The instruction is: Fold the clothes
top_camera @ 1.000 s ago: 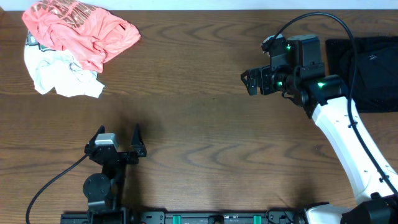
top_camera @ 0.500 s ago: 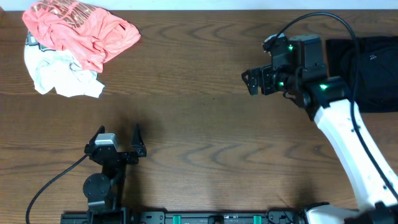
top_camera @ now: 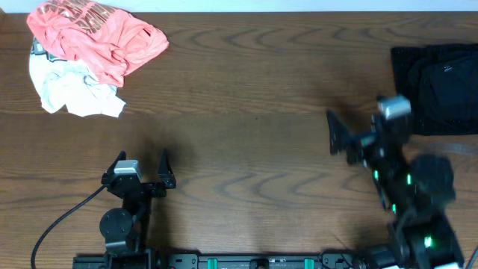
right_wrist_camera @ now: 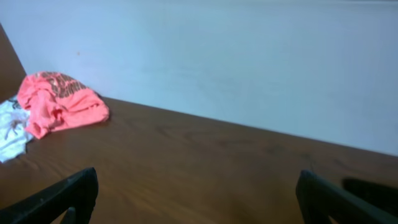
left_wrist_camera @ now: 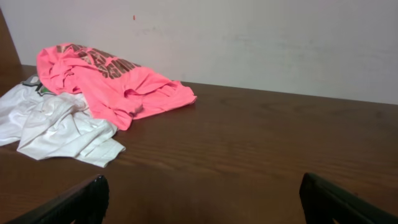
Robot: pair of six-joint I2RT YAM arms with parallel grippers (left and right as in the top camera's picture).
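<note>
A dark brown table (top_camera: 246, 90) with a strong wavy wood grain fills the overhead view. At the right edge of the frame, in its upper part, lie the folded matte black clothes (top_camera: 441, 86). They form a flat, squarish stack with soft, rounded folds, resting on the wood with neither arm touching them.

In the upper left corner is a crumpled coral-pink shirt (top_camera: 97, 37) with a darker print on its top. It is heaped in loose ridges and partly overlaps a rumpled white garment (top_camera: 71, 93), which spreads out below and to the left of it.

The left gripper (top_camera: 142, 161) sits at the lower left of the overhead view. Its two slim black fingers (left_wrist_camera: 81, 202) are spread wide with only bare table between them.

The right gripper (right_wrist_camera: 196, 196) is at the lower right of the overhead view, just below and to the left of the black stack, and is smeared by blur there. In its own wrist view the dark fingertips stand at opposite lower corners, jaws fully apart and holding nothing. A plain pale wall (right_wrist_camera: 249, 62) rises behind the table.
</note>
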